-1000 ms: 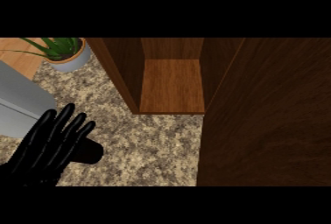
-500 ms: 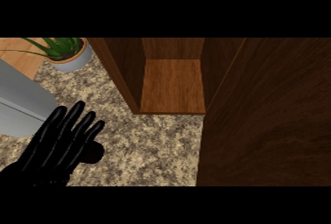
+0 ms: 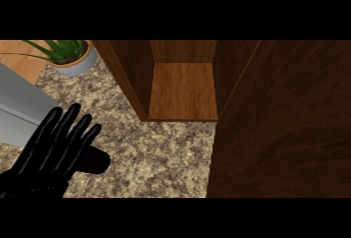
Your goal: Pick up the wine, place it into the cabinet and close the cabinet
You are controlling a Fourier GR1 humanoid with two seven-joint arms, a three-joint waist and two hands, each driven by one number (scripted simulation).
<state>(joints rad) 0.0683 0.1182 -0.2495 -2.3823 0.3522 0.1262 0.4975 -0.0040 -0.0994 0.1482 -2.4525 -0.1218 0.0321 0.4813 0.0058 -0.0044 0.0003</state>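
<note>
at the lower left of the head view the left hand (image 3: 51, 151) shows black, its fingers (image 3: 67, 125) straight and slightly spread, pointing up the view. it is open and holds nothing; it sits over the speckled granite counter (image 3: 161, 153), and whether it touches the stone cannot be told. the right hand shows nowhere in the view. just beyond the hand's fingertips, at the left edge, lies a grey metal surface (image 3: 17, 109). to the right, a broad dark wooden door (image 3: 281, 125) of the cabinet fills the side of the view, standing open. past the counter's middle the cabinet (image 3: 130, 74) is open, its brown wooden shelf (image 3: 183, 90) bare. the wine stands dark on the counter, partly hidden by the hand, neither in the hand nor on the shelf. farthest off, at the upper left, a potted plant (image 3: 68, 56) with green leaves stands in a pale pot on the counter.
</note>
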